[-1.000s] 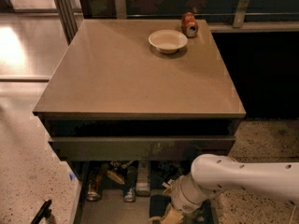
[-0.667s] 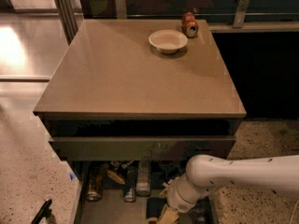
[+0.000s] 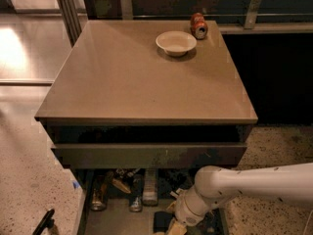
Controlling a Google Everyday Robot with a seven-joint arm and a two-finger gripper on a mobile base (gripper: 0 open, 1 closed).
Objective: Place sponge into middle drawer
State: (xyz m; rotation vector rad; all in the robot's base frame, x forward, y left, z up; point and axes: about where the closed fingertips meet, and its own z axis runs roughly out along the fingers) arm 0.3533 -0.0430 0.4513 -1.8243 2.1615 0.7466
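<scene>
The middle drawer (image 3: 115, 219) is pulled out below the flat drawer front (image 3: 146, 155) of the brown cabinet; it has a grey floor and dark side rails. My white arm reaches in from the right, and the gripper (image 3: 172, 226) hangs low over the drawer's front right part, at the bottom edge of the view. A dark green piece with a pale yellow edge, the sponge (image 3: 161, 221), sits right at the gripper's tip, just above or on the drawer floor. I cannot tell whether it is held.
Several bottles and cans (image 3: 142, 190) lie at the back of the drawer. A white bowl (image 3: 176, 43) and a red can (image 3: 198, 25) stand on the cabinet top (image 3: 137, 77). Speckled floor lies to the left and right. A black object (image 3: 44, 223) lies bottom left.
My arm has moved down over the open drawer. The rest has not moved.
</scene>
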